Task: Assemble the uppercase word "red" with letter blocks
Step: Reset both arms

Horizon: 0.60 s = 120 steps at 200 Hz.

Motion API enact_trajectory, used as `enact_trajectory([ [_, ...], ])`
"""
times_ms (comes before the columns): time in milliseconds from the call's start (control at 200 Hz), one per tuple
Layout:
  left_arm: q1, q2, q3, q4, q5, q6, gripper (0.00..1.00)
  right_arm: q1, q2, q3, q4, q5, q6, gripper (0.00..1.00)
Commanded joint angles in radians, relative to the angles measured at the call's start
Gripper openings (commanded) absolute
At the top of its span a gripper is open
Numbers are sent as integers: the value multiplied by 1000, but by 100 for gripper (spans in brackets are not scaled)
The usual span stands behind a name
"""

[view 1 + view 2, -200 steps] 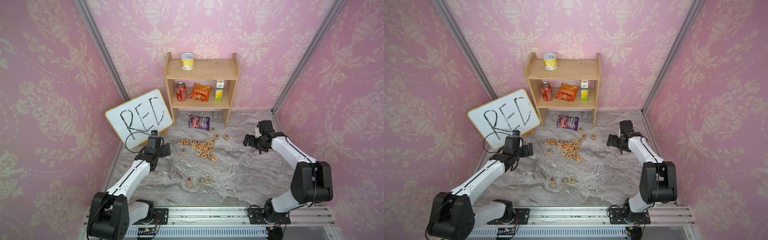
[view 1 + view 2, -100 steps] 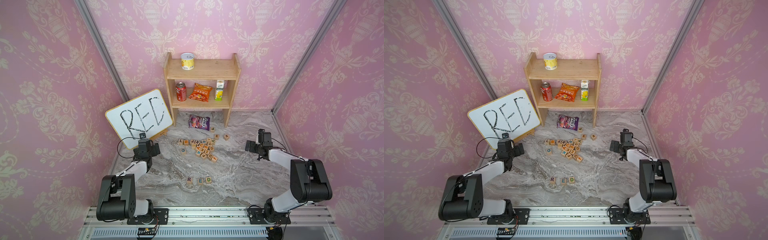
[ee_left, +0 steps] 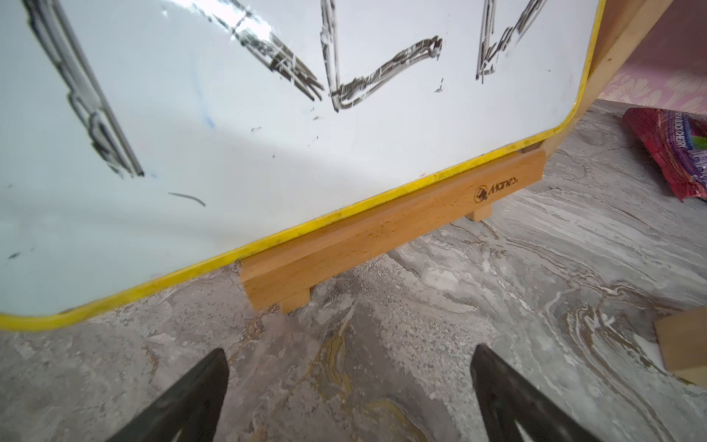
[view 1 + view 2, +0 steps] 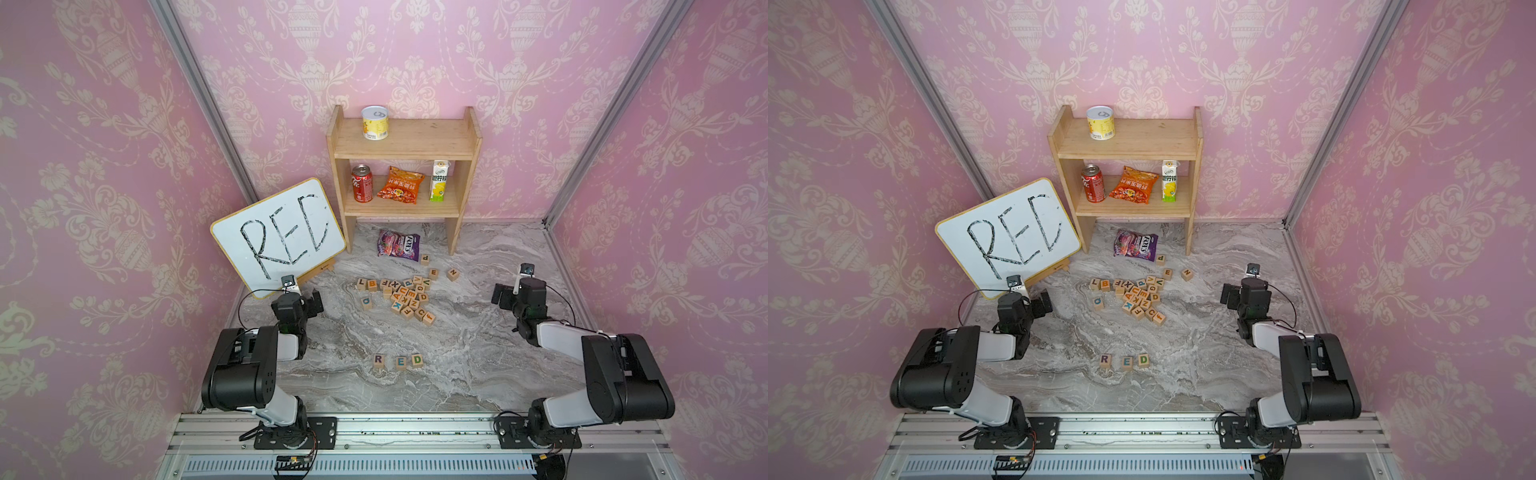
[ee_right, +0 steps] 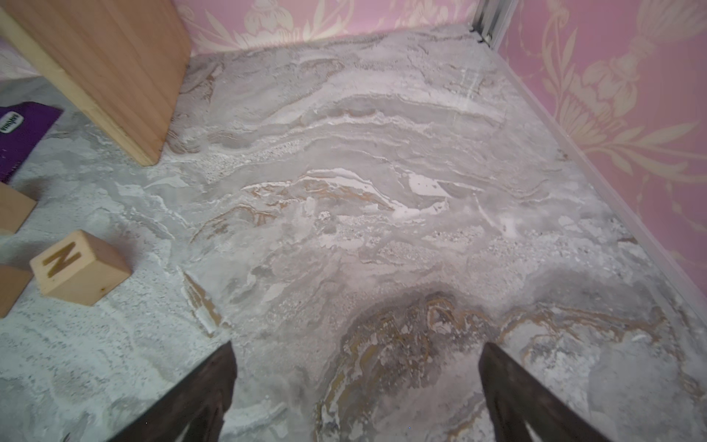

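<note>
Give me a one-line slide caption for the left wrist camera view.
Left end effector, open and empty, faces the yellow-rimmed whiteboard propped on its wooden stand on the marble tabletop.

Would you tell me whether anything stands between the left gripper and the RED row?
Nothing visible does: only bare tabletop lies between the left gripper and the R block, E block and D block; the loose pile sits farther back.

Left of centre in both top views, a yellow-rimmed whiteboard [image 4: 278, 235] carries hand-drawn "RED". Lower centre, the pale wooden purple-R cube [image 4: 378, 360], teal-E cube [image 4: 400, 361] and green-D cube [image 4: 417, 360] spell RED. The right wrist view shows a wooden N cube [image 5: 80, 268]. In the left wrist view, a purple snack bag [image 3: 677, 153] reads "CHERRY".
</note>
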Motion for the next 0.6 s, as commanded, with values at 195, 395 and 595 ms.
enact_trajectory([
  [195,-27,70,43,96,31,62,99,24,9,-6,118,14,-62,100],
  [395,-37,89,44,124,40,83,99,23,4,-28,156,-17,-74,100],
  [595,-41,87,46,119,36,86,99,22,43,-122,364,-77,-99,100],
])
